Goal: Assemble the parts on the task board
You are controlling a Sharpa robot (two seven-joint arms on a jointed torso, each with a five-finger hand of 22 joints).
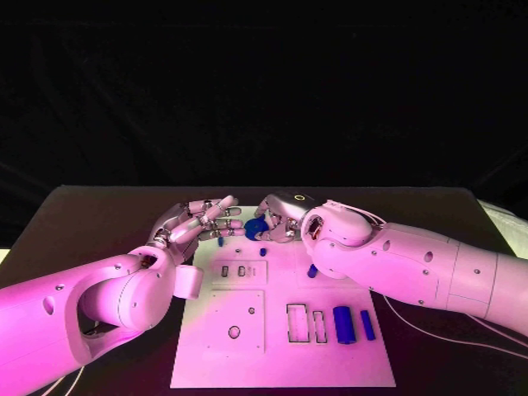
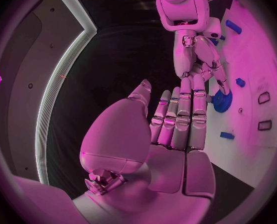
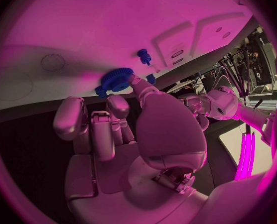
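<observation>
1. A white rectangular task board (image 1: 217, 363) is laid flat on the black table (image 1: 86, 214); its near edge is closest to the robot.
2. Two blue cylindrical pegs (image 1: 344, 324) are seen lying side by side on the near right part of the board, just beside two narrow rectangular slots (image 1: 298, 322). An oval hole (image 1: 234, 332) is cut in the near left panel.
3. A small blue piece (image 1: 312, 271) is found lying further up the board, close under the right forearm.
4. A small blue stud (image 3: 143, 56) is seen standing on the board, near the gear described below.
5. The right hand (image 1: 285, 216) is placed over the far edge of the board. A blue toothed gear wheel (image 3: 117, 78) is touched at its rim by a fingertip (image 3: 133, 80); the other fingers are curled inward. Whether the gear is actually gripped cannot be told.
6. The left hand (image 1: 202, 221) is held at the far left corner of the board, just beside the right hand. Its fingers (image 2: 182, 109) are extended nearly straight and close together, and nothing is held in them.
7. The gear is located at the far edge of the board, between the two hands.
</observation>
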